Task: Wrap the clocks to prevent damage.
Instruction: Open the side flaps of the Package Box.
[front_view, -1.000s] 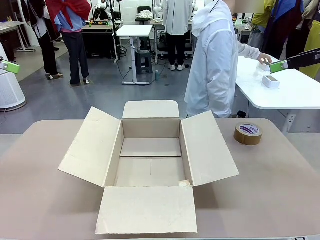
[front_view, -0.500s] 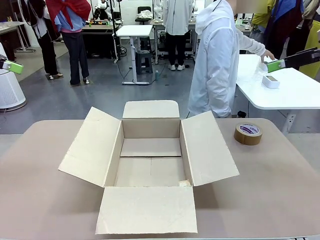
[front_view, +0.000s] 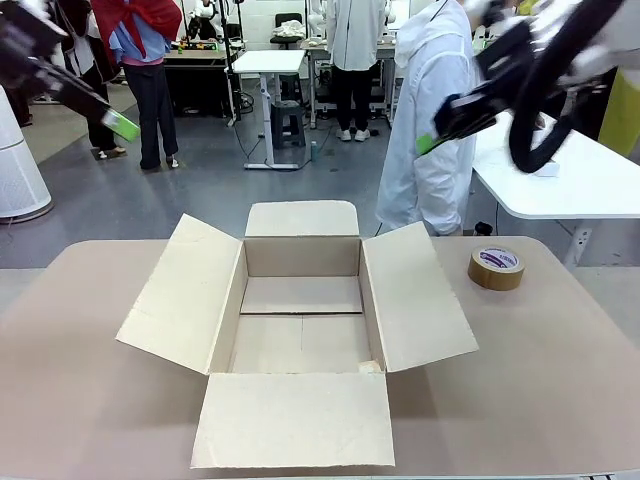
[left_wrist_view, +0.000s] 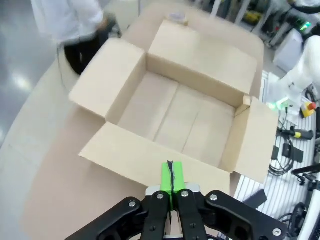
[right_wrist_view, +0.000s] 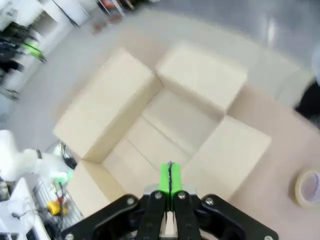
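Note:
The clocks are out of view. A brown carton (front_view: 415, 300) stands open and empty in the middle of the table, all flaps spread out. My left gripper (front_view: 122, 126) hangs high at the upper left, well above the table, its green pads pressed together on nothing. High at the upper right, my right gripper (front_view: 427, 143) is also shut and empty. From above, the left wrist view looks down past the shut left gripper (left_wrist_view: 171, 176) into the carton (left_wrist_view: 125, 155). The right wrist view does the same past the right gripper (right_wrist_view: 170, 175) over the carton (right_wrist_view: 107, 107).
A brown tape roll (front_view: 496, 267) lies on the table to the right of the carton, also as the tape roll (right_wrist_view: 307, 187). A person in a white coat (front_view: 430, 120) stands beyond the far edge, by a white side table (front_view: 590, 190).
Both arms have swung inward from the picture's edges and stand about as high over the table as before. The person has kept facing the white side table. The carton and tape roll have not moved.

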